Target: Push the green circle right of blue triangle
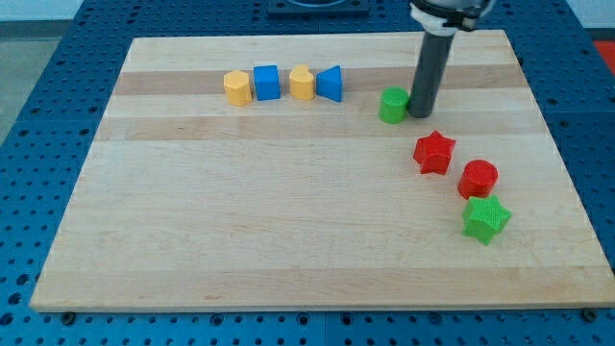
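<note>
The green circle (392,106) lies on the wooden board (288,211) toward the view's upper right. The blue triangle (330,84) lies to its upper left, at the right end of a row of blocks. My tip (421,115) stands just right of the green circle, touching or nearly touching its right side. The dark rod rises from there to the view's top.
In the row left of the blue triangle lie a yellow block (302,83), a blue cube (266,83) and a yellow hexagon (236,87). A red star (433,152), a red circle (478,179) and a green star (485,219) lie at the right.
</note>
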Motion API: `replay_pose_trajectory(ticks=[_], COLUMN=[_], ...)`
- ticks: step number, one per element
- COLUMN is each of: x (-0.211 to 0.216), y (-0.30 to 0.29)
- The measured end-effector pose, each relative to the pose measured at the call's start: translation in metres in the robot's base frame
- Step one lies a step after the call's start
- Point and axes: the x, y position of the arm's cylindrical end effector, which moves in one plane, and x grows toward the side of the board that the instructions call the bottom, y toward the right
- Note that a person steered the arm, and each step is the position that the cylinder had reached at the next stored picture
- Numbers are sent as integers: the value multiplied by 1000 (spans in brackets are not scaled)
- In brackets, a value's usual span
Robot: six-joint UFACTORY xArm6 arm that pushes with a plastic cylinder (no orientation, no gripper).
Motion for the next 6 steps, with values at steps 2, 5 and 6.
replay_pose_trajectory(ticks=[2,5,6], x=[-15,17,17], y=[-32,-22,-48])
